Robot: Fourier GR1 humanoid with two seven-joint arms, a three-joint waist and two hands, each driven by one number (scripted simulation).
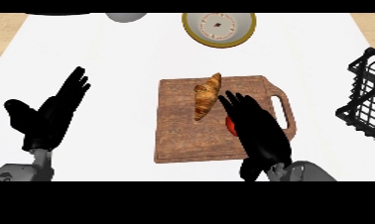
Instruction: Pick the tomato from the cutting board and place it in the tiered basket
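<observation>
Tomato lies under the flat, straight-fingered right hand.

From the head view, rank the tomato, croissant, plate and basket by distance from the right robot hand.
1. Tomato: under the right robot hand, mostly hidden.
2. Croissant: just left of its fingertips, on the cutting board.
3. Basket: right edge.
4. Plate: far, top centre.

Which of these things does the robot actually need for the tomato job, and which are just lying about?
Needed: tomato, cutting board, tiered basket, right robot hand over the tomato.

Lying about: croissant, yellow-rimmed plate, grey object at the far edge, resting left robot hand.
</observation>
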